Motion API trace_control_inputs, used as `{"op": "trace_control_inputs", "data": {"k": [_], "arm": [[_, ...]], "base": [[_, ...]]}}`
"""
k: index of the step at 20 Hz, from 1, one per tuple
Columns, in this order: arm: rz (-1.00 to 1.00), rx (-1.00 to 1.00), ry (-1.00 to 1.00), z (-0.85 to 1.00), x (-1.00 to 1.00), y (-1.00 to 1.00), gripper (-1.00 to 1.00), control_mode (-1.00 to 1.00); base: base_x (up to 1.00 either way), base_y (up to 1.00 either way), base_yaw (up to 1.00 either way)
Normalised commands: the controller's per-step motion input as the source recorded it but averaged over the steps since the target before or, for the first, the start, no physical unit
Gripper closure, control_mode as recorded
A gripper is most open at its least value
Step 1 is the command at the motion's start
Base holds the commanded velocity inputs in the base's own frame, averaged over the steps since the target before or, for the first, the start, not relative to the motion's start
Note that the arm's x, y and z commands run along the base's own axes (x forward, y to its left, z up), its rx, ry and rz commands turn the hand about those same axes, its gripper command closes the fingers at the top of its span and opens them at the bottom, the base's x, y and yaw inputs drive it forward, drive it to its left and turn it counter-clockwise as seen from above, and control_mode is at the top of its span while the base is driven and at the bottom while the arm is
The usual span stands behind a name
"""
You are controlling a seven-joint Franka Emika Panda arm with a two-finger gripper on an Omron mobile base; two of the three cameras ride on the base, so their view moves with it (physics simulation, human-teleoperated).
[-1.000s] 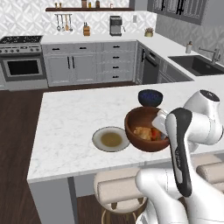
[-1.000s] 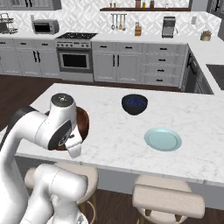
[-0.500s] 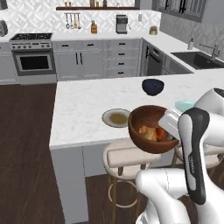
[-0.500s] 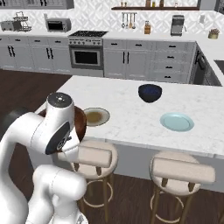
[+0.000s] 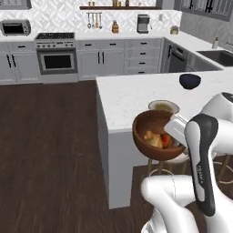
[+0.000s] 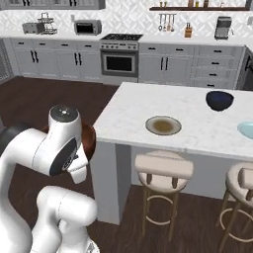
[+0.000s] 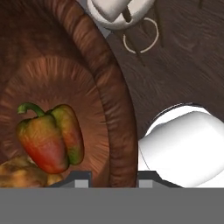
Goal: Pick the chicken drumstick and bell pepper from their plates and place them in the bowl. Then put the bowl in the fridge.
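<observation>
Left base view: I am holding the bowl (image 5: 157, 140) in the air, off the near edge of the surface (image 5: 132, 98) and above the dark wood floor (image 5: 50, 150). My fingers (image 5: 175, 136) are sitting at the bowl's right rim, largely masked by my own forearm. Inside the bowl the chicken drumstick (image 5: 152, 139) is lying toward the left, with the bell pepper (image 5: 166, 140) just beside it on the right. The grey plate (image 5: 163, 107) with the olive-brown centre is resting on the surface just behind the bowl. A dark blue bowl (image 5: 189, 81) is standing farther back on the surface.

Right base view: the bowl (image 6: 88, 141) is showing as a brown arc behind my upper arm, off the left end of the surface (image 6: 197, 118). The grey plate (image 6: 163, 125) is lying near the front edge. The teal plate (image 6: 246, 129) is lying at the right border, cut off by the frame. Two stools (image 6: 163, 168) are standing under the surface.

Hand view: my fingers (image 7: 111, 178) are nearly closed, pinching the bowl's (image 7: 111, 100) thick rim between them. The bell pepper (image 7: 50, 136) is lying on the bowl's floor, green stem pointing away from the drumstick (image 7: 19, 174), which is touching it at the lower left corner.
</observation>
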Motion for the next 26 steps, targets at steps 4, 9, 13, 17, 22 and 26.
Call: {"op": "trace_control_inputs", "data": {"k": [4,9,13,17,22,26], "arm": [[0.0,0.0,0.0,0.0,0.0,0.0,1.0,1.0],[0.0,0.0,0.0,0.0,0.0,0.0,1.0,1.0],[0.0,0.0,0.0,0.0,0.0,0.0,1.0,1.0],[0.0,0.0,0.0,0.0,0.0,0.0,1.0,1.0],[0.0,0.0,0.0,0.0,0.0,0.0,1.0,1.0],[0.0,0.0,0.0,0.0,0.0,0.0,1.0,1.0]], "base": [[0.16,1.0,0.0],[0.34,1.0,0.0],[0.91,1.0,-0.09],[1.0,1.0,-0.1],[1.0,1.0,-0.02],[1.0,0.7,0.15]]}}
